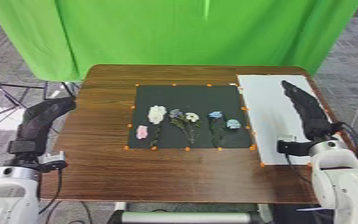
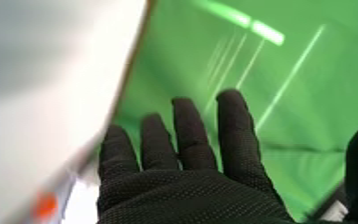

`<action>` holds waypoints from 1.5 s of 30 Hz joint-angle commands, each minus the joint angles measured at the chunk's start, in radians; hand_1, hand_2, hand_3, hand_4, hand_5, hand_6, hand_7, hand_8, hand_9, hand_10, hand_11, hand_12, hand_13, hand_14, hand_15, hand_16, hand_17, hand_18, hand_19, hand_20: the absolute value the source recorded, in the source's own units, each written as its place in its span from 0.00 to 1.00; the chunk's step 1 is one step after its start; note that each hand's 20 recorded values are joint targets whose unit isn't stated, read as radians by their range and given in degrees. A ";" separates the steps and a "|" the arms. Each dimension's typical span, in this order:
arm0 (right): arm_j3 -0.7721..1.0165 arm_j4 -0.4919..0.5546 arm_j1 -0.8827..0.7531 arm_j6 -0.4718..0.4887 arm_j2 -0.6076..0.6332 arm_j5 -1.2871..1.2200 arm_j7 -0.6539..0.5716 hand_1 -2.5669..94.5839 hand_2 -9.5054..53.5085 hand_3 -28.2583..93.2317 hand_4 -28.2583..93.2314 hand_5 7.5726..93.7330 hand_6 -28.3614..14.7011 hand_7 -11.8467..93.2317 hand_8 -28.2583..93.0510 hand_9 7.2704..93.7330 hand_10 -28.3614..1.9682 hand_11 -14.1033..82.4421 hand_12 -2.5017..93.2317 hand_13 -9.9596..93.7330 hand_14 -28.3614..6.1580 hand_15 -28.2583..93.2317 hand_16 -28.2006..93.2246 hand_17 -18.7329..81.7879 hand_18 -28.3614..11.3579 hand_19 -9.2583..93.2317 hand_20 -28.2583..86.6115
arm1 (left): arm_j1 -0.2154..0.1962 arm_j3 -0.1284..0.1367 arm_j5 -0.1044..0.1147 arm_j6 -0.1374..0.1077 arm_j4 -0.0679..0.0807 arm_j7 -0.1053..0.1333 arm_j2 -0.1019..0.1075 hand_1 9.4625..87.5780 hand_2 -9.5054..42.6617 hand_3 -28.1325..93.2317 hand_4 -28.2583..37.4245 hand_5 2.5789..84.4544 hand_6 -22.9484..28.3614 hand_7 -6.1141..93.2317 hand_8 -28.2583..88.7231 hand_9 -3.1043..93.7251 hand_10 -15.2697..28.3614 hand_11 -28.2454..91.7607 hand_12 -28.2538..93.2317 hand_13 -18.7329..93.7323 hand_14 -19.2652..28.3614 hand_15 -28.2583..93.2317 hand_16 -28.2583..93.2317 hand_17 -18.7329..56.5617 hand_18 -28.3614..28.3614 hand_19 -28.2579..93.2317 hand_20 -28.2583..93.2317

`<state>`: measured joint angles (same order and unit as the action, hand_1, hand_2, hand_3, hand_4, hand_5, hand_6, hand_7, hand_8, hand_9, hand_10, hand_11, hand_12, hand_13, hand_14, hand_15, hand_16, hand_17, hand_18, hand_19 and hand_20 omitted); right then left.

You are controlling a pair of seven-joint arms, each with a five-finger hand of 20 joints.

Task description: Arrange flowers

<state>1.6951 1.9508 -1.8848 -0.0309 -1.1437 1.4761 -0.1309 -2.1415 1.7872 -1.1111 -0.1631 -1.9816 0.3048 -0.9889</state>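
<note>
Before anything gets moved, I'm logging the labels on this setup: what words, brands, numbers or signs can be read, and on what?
None: no text can be read anywhere.
Flowers and black mat: no lettering to be made out.
White sheet: no writing to be made out.
Curtain: no sign or lettering to be made out.
White right arm: any print there is too small to read.
</note>
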 commanded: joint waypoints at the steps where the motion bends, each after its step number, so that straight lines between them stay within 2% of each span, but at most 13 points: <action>1: -0.094 -0.006 -0.034 0.179 -0.132 -0.411 0.543 0.00 0.30 0.70 0.03 0.21 0.66 0.13 0.18 0.21 0.60 0.14 0.07 0.22 0.67 0.17 0.28 0.18 0.56 0.06 0.37 | 0.071 -0.107 0.078 -0.130 -0.004 0.135 -0.036 0.12 0.23 0.79 0.01 0.35 0.45 0.17 0.16 0.37 0.61 0.31 0.26 0.36 0.60 0.26 0.20 0.29 0.58 0.24 0.33; 3: -0.101 -0.010 -0.028 0.175 -0.139 -0.398 0.571 0.00 0.31 0.68 0.02 0.21 0.67 0.13 0.18 0.20 0.60 0.14 0.07 0.22 0.67 0.16 0.28 0.18 0.56 0.06 0.36 | 0.087 -0.117 0.097 -0.107 -0.006 0.139 -0.035 0.11 0.28 0.78 0.00 0.33 0.45 0.17 0.16 0.36 0.60 0.30 0.25 0.35 0.59 0.26 0.19 0.29 0.56 0.24 0.32; 5: -0.101 -0.014 -0.025 0.155 -0.130 -0.389 0.572 0.00 0.31 0.67 0.02 0.21 0.67 0.13 0.18 0.21 0.62 0.14 0.07 0.22 0.66 0.16 0.28 0.18 0.55 0.07 0.36 | 0.099 -0.115 0.083 -0.074 -0.002 0.125 -0.043 0.10 0.31 0.78 0.00 0.34 0.45 0.18 0.15 0.37 0.61 0.31 0.25 0.35 0.58 0.26 0.18 0.29 0.55 0.24 0.32; 7: -0.094 -0.012 -0.028 0.145 -0.132 -0.408 0.581 0.00 0.31 0.68 0.03 0.22 0.67 0.13 0.18 0.22 0.62 0.14 0.07 0.22 0.66 0.16 0.28 0.19 0.54 0.07 0.36 | 0.105 -0.118 0.097 -0.080 -0.004 0.125 -0.041 0.11 0.42 0.74 0.00 0.37 0.46 0.17 0.15 0.39 0.62 0.32 0.25 0.36 0.58 0.26 0.18 0.29 0.55 0.24 0.32; 11: -0.087 -0.005 -0.036 0.110 -0.139 -0.418 0.606 0.00 0.30 0.70 0.03 0.23 0.68 0.13 0.18 0.23 0.61 0.15 0.08 0.23 0.65 0.17 0.28 0.20 0.52 0.08 0.36 | 0.099 -0.104 0.125 -0.067 -0.004 0.121 -0.037 0.11 0.47 0.73 0.00 0.39 0.46 0.17 0.15 0.40 0.63 0.32 0.25 0.36 0.58 0.26 0.18 0.29 0.55 0.24 0.32; 15: -0.085 -0.004 -0.046 0.100 -0.140 -0.422 0.615 0.00 0.29 0.71 0.03 0.23 0.68 0.13 0.18 0.24 0.61 0.15 0.08 0.23 0.65 0.17 0.28 0.20 0.52 0.08 0.36 | 0.078 -0.087 0.129 -0.049 -0.013 0.124 -0.028 0.10 0.47 0.75 0.00 0.42 0.47 0.17 0.16 0.41 0.63 0.33 0.25 0.36 0.58 0.27 0.18 0.30 0.55 0.24 0.32; 18: -0.077 0.001 -0.063 0.095 -0.135 -0.413 0.615 0.00 0.29 0.72 0.03 0.23 0.68 0.13 0.18 0.24 0.61 0.15 0.08 0.24 0.64 0.18 0.28 0.21 0.51 0.08 0.36 | 0.065 -0.072 0.116 -0.030 -0.018 0.117 -0.020 0.09 0.46 0.75 0.00 0.43 0.47 0.17 0.16 0.42 0.63 0.33 0.26 0.36 0.58 0.27 0.18 0.30 0.55 0.24 0.32; 20: -0.079 -0.003 -0.058 0.088 -0.135 -0.405 0.617 0.00 0.28 0.73 0.03 0.23 0.68 0.13 0.18 0.24 0.61 0.15 0.08 0.23 0.64 0.18 0.28 0.21 0.51 0.08 0.36 | 0.052 -0.069 0.132 -0.047 -0.024 0.125 -0.017 0.10 0.46 0.75 0.00 0.43 0.47 0.16 0.16 0.42 0.63 0.33 0.26 0.36 0.58 0.27 0.18 0.30 0.56 0.24 0.32; 23: -0.069 0.002 -0.067 0.086 -0.135 -0.400 0.617 0.00 0.28 0.73 0.03 0.24 0.68 0.14 0.18 0.24 0.60 0.15 0.08 0.24 0.63 0.18 0.28 0.21 0.51 0.08 0.37 | 0.053 -0.066 0.143 -0.039 -0.020 0.122 -0.015 0.10 0.44 0.75 0.00 0.44 0.48 0.16 0.17 0.42 0.63 0.33 0.26 0.37 0.59 0.27 0.18 0.30 0.56 0.24 0.32; 33: -0.056 0.007 -0.090 0.086 -0.128 -0.327 0.581 0.00 0.27 0.75 0.04 0.26 0.63 0.13 0.18 0.26 0.62 0.16 0.08 0.25 0.60 0.20 0.28 0.23 0.48 0.08 0.37 | 0.054 -0.056 0.132 -0.013 -0.014 0.110 -0.001 0.13 0.40 0.76 0.00 0.43 0.46 0.17 0.17 0.41 0.63 0.32 0.26 0.37 0.60 0.27 0.18 0.31 0.57 0.24 0.32; 37: -0.050 0.004 -0.086 0.075 -0.131 -0.340 0.579 0.00 0.27 0.75 0.04 0.27 0.61 0.13 0.18 0.26 0.60 0.16 0.08 0.25 0.60 0.20 0.28 0.24 0.48 0.08 0.37 | 0.096 -0.088 0.142 -0.033 -0.002 0.121 -0.012 0.13 0.40 0.76 0.00 0.43 0.46 0.17 0.17 0.41 0.63 0.32 0.26 0.37 0.60 0.27 0.18 0.31 0.57 0.24 0.32; 40: -0.057 -0.002 -0.076 0.079 -0.128 -0.344 0.577 0.00 0.28 0.75 0.04 0.27 0.60 0.13 0.18 0.26 0.59 0.16 0.08 0.25 0.60 0.21 0.27 0.24 0.48 0.09 0.38 | 0.097 -0.085 0.131 -0.019 -0.002 0.116 -0.012 0.13 0.39 0.76 0.00 0.42 0.45 0.17 0.17 0.41 0.62 0.32 0.26 0.37 0.60 0.27 0.18 0.31 0.57 0.24 0.32; 45: -0.052 -0.002 -0.075 0.082 -0.125 -0.341 0.574 0.00 0.27 0.76 0.05 0.27 0.61 0.13 0.18 0.26 0.59 0.16 0.08 0.25 0.60 0.22 0.26 0.25 0.48 0.08 0.38 | 0.102 -0.093 0.145 -0.033 -0.001 0.121 -0.008 0.14 0.39 0.76 0.00 0.42 0.45 0.17 0.16 0.40 0.62 0.32 0.27 0.37 0.60 0.27 0.18 0.31 0.57 0.24 0.32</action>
<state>1.6391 1.9496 -1.9552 0.0594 -1.2739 1.1375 0.4367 -2.0488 1.7008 -0.9788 -0.1909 -1.9816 0.4252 -0.9930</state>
